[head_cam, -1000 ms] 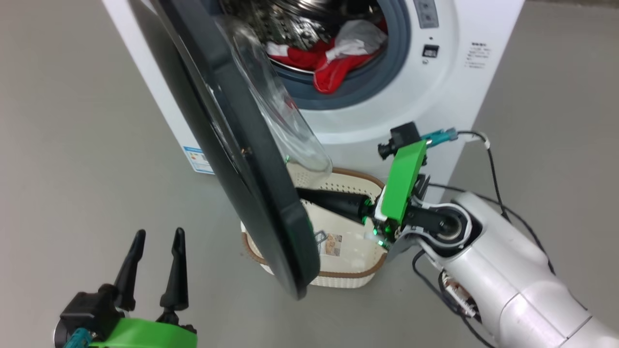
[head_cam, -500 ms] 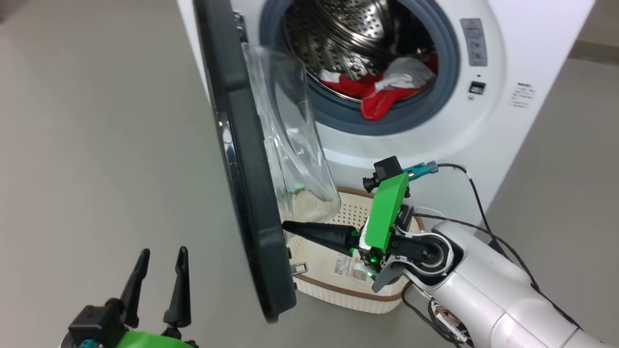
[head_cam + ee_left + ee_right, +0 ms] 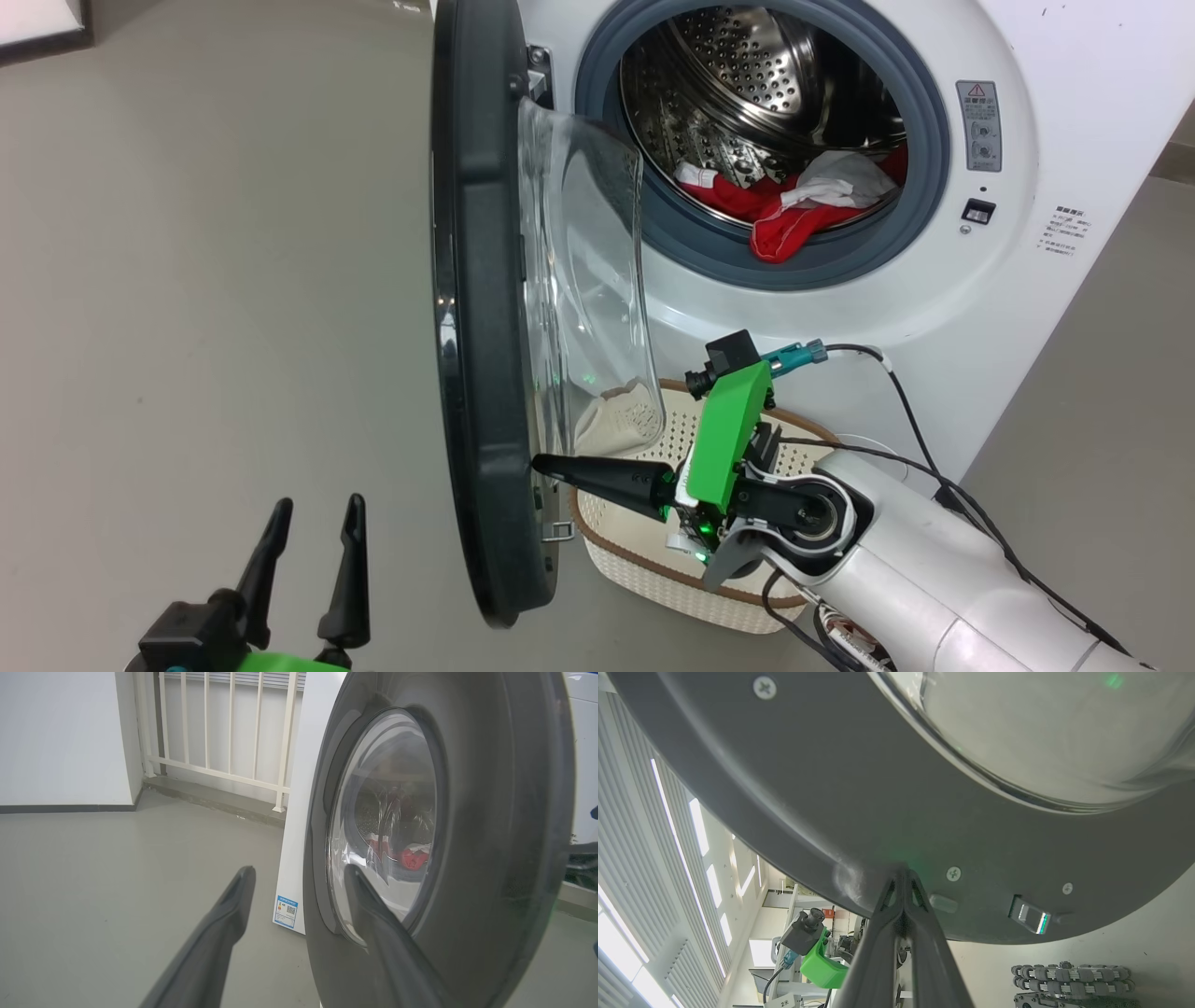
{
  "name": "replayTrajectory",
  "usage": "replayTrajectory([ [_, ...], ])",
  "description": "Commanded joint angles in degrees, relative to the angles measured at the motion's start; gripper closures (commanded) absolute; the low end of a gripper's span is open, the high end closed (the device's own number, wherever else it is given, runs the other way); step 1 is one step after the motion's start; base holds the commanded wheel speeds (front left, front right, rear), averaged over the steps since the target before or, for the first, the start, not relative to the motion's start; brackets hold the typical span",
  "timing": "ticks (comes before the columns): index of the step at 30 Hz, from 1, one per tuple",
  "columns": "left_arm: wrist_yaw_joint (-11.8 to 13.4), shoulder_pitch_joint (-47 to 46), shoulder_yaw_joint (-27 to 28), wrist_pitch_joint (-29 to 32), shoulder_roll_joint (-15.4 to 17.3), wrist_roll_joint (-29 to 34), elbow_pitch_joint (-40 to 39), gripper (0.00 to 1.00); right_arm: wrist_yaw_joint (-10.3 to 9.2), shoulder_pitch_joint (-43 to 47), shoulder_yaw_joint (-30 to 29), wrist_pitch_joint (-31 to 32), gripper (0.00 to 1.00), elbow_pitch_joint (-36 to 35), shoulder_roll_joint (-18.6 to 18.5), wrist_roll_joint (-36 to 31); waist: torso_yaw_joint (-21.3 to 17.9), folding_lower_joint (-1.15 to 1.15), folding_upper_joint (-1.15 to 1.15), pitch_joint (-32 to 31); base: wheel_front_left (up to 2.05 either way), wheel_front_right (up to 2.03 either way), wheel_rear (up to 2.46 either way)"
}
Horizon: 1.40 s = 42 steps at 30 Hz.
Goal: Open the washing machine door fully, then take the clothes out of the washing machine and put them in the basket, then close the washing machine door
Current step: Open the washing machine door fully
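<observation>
door-opening step is in hand. right gripper [image 3: 540, 462], jaws together and empty, presses its tip on the inner rim of the washing machine door [image 3: 476, 327], low, above the basket [image 3: 653, 583]. left gripper [image 3: 317, 509] hangs spread, clear. clothes [image 3: 794, 210] lie in the drum [image 3: 747, 84]. next move: push the rim further outward. since a second ago the door stands wider; the head camera has shifted too.

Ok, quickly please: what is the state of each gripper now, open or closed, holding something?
Left gripper: open, holding nothing.
Right gripper: closed, holding nothing, its tip against the inner side of the washing machine door.
</observation>
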Motion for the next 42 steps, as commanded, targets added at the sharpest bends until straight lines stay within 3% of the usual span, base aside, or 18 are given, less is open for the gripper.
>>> replayTrajectory([
  [1, -0.55, -0.99, 1.97, -0.45, 0.76, 0.19, -1.41, 0.00, 0.31, -1.14, 0.23, -0.58, 1.00, -1.12, 1.55, 0.47, 0.01, 0.00, 0.00, 0.02, 0.00, 0.00, 0.00],
  [9, -0.54, -0.70, 2.32, -0.45, 0.76, 0.42, -1.08, 0.00, 0.31, -1.06, 0.08, -2.94, 1.00, -0.05, 1.55, 0.19, -0.40, 0.00, 0.00, -0.66, 0.00, 0.00, 0.00],
  [10, -0.55, -0.70, 2.34, -0.45, 0.76, 0.44, -0.97, 0.00, 0.31, -0.93, -0.29, -3.91, 0.75, 0.25, 1.55, -0.12, -0.48, 0.00, 0.00, -0.76, 0.00, 0.00, 0.00],
  [11, -0.56, -0.71, 2.34, -0.45, 0.76, 0.44, -0.88, 0.00, 0.31, -0.73, -0.63, -4.60, 0.58, 0.41, 1.55, -0.45, -0.56, 0.00, 0.00, -0.88, 0.00, 0.00, 0.00],
  [12, -0.56, -0.67, 2.40, -0.45, 0.76, 0.42, -0.81, 0.00, 0.31, -0.46, -1.00, -5.25, 0.50, 0.46, 1.55, -0.98, -0.69, 0.00, 0.00, -0.96, 0.00, 0.00, 0.00],
  [13, -0.52, -0.62, 2.49, -0.45, 0.76, 0.40, -0.77, 0.00, 0.31, -0.19, -1.43, -6.14, 0.09, 0.64, 1.55, -1.80, -0.86, 0.00, 0.00, -0.96, 0.00, 0.00, 0.00],
  [14, -0.49, -0.57, 2.59, -0.45, 0.76, 0.37, -0.76, 0.00, 0.31, 0.11, -1.85, -6.98, 0.00, 0.79, 1.55, -2.84, -1.04, 0.00, 0.00, -0.96, 0.00, 0.00, 0.00],
  [19, -0.26, -0.37, 3.53, -0.45, 0.85, 0.15, -0.97, 0.00, 0.31, 2.48, -3.63, -14.78, 0.00, 0.18, -0.86, -12.57, -2.63, 0.00, 0.00, -0.77, 0.00, 0.00, 0.00],
  [26, 0.15, 0.52, 4.34, -0.45, 0.84, 0.00, -1.65, 0.00, 0.31, 4.36, -1.00, -29.23, 0.00, 0.99, -4.38, -26.45, -4.47, 0.00, 0.00, -0.68, 0.00, 0.00, 0.00],
  [31, 0.43, 0.98, 4.41, -0.45, 0.83, -0.08, -1.87, 0.00, 0.31, 5.50, -0.01, -36.90, 0.00, 3.11, -5.18, -30.94, -5.06, 0.00, 0.00, -0.97, 0.00, 0.00, 0.00],
  [36, 0.78, 1.25, 4.17, -0.45, 0.82, -0.11, -2.20, 0.00, 0.31, 6.10, 1.07, -42.79, 0.00, 8.96, -5.89, -40.07, -5.31, 0.00, 0.00, -1.34, 0.00, 0.00, 0.00],
  [42, 1.05, 1.90, 4.50, -0.45, 0.86, -0.17, -3.23, 0.00, 0.31, 9.69, -13.54, -43.08, 0.00, 10.09, -3.31, -54.54, -5.74, 0.00, 0.00, -1.47, 0.00, 0.00, 0.00],
])
